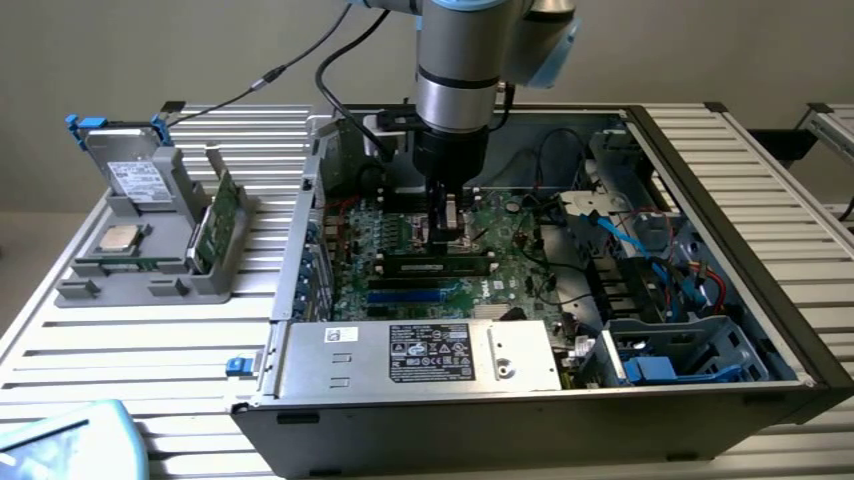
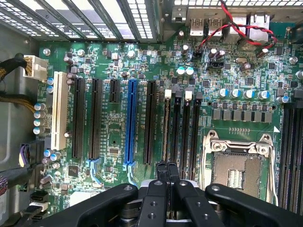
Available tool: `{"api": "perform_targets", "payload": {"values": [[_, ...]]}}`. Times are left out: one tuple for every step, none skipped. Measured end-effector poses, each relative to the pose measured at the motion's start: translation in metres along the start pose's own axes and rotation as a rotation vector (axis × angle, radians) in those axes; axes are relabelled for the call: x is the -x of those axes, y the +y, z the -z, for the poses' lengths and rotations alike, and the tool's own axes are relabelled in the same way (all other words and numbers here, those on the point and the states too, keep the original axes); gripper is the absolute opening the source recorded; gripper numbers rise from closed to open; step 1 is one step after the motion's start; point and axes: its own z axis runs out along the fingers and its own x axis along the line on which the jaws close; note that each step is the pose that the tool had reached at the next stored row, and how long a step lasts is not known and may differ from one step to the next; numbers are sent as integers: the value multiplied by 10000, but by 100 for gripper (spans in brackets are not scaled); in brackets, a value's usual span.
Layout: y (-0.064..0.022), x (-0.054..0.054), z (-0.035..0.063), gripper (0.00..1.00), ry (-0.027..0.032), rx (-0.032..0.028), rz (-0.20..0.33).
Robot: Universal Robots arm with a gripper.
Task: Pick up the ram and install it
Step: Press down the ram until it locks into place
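The tool [image 1: 450,232] is pressed together over the motherboard [image 1: 400,240] (inside the open computer case [image 1: 747,200]), with the ram [image 1: 437,267] lying just below it.

A: Where is the gripper [image 1: 447,228]?
B: Inside the open computer case [image 1: 747,200], low over the motherboard [image 1: 514,262], fingers closed.
A: And the ram [image 1: 434,267]?
B: Lying along a black memory slot directly beneath the gripper; contact unclear.
A: Outside the case?
B: On the exterior view's left, a grey holder [image 1: 154,262] with a green card [image 1: 216,222] and a square silver chip [image 1: 120,238].
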Motion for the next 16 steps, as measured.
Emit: {"api": "perform_targets", "payload": {"values": [[0, 0, 0, 11, 0, 0, 0], [0, 0, 0, 11, 0, 0, 0], [-2, 0, 0, 11, 0, 0, 0], [-18, -5, 0, 11, -2, 0, 0], [-39, -14, 0, 11, -9, 0, 4], [-64, -25, -1, 11, -23, -2, 8], [-90, -36, -1, 11, -39, -3, 8], [-120, -46, 0, 11, -56, -3, 10], [-156, -58, 1, 11, -84, -5, 12], [-191, -70, 1, 11, -121, -7, 13], [-227, -83, 3, 11, -157, -8, 15], [-263, -94, 3, 11, -191, -9, 17], [-290, -99, 5, 11, -209, -10, 18], [-309, -100, 4, 11, -216, -11, 18], [-314, -99, -2, 11, -219, -13, 19], [-317, -99, -12, 11, -218, -12, 19]]}}
